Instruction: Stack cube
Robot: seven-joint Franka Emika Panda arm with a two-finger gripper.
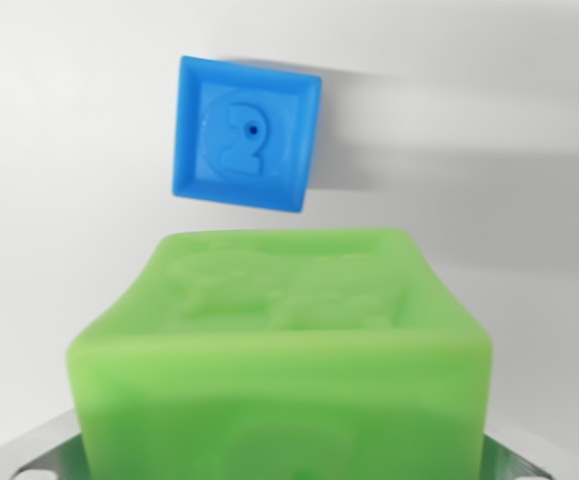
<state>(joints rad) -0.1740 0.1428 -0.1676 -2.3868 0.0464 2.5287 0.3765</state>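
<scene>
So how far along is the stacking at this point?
Done: the green cube fills the bottom of the wrist view, apparently held between the gripper's metal fingers, though the grip itself is hidden. In hand: carrying it toward the blue cube, which sits apart on the white surface. Left: aligning over the blue cube, lowering, releasing.

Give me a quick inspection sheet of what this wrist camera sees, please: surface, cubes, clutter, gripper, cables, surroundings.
Surface: plain white top, bare apart from one cube and its shadow.
Job's things: green cube fills the lower frame, close to the camera, blurred relief on its faces. Blue cube lies beyond it on the surface, slightly rotated, a raised "2" on its top face. The two look apart, not stacked.
Clutter: nothing seen.
Gripper: only metal parts show at the bottom corners beside the green cube; fingers hidden, grip cannot be confirmed.
Cables: nothing seen.
Surroundings: nothing seen beyond the white top.
</scene>
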